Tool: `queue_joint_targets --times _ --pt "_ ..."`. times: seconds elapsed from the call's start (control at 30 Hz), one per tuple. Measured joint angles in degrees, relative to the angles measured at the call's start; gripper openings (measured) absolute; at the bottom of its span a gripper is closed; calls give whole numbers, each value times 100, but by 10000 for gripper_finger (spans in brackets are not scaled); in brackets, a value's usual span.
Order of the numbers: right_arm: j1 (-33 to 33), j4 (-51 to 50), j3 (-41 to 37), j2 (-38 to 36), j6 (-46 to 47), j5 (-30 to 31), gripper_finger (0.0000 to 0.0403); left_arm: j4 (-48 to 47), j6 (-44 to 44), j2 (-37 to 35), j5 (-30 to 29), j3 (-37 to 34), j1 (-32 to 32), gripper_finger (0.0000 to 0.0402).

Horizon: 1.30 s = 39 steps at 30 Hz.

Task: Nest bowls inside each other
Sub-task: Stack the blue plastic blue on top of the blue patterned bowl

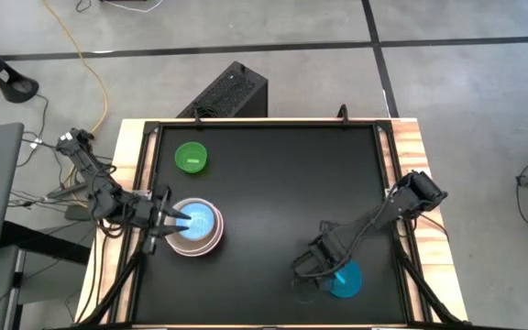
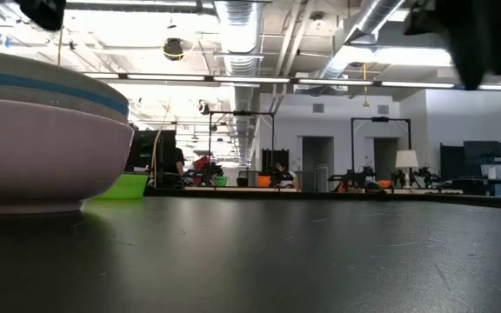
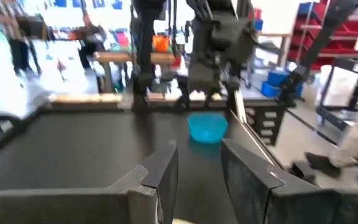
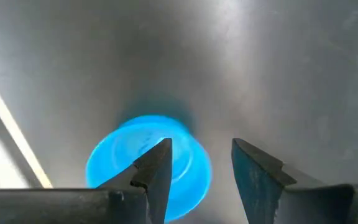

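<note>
A stack of nested bowls (image 1: pixel 196 227) stands at the table's left, pink outermost and light blue innermost. In the low view its pink wall (image 2: pixel 42 143) fills the left. My left gripper (image 1: pixel 174 220) hangs open and level over the stack's left rim, with nothing between its fingers (image 3: pixel 197 180). A teal bowl (image 1: pixel 346 280) sits on its base near the front right. My right gripper (image 1: pixel 313 271) points down, open, above the teal bowl's (image 4: pixel 146 167) left edge. One finger is over the bowl, the other over bare table. A green bowl (image 1: pixel 192 157) stands at the far left.
The black table top (image 1: pixel 291 183) lies bare between the stack and the teal bowl. Wooden rails (image 1: pixel 409 156) with arm mounts run along both sides. A black box (image 1: pixel 227 92) sits on the floor beyond the far edge. People and shelves show in the room behind.
</note>
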Motion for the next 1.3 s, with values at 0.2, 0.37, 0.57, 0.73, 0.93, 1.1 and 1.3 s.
queue_joint_targets --times 0.2,0.37,0.57,0.73,0.93,1.1,1.3 --pt "181 731 -1013 -883 308 -195 169 -600 -354 -218 59 0 0 110" --pt "253 2139 -2330 -2042 1268 -304 164 -577 -148 -217 1 0 0 110" --pt "328 2583 -3421 -2567 1732 -324 163 -578 -150 -216 -125 0 0 110" --pt "263 2544 -3827 -2523 1353 -417 163 -581 -238 -216 -236 0 0 110" --pt "165 2671 -4033 -2323 788 -528 163 -583 -301 -216 -404 0 0 110" --pt "167 2774 -4050 -2030 526 -713 163 -596 -362 -216 -414 0 0 110" --pt "164 3136 -4050 -1586 224 -833 163 -613 -362 -216 -422 0 0 110"
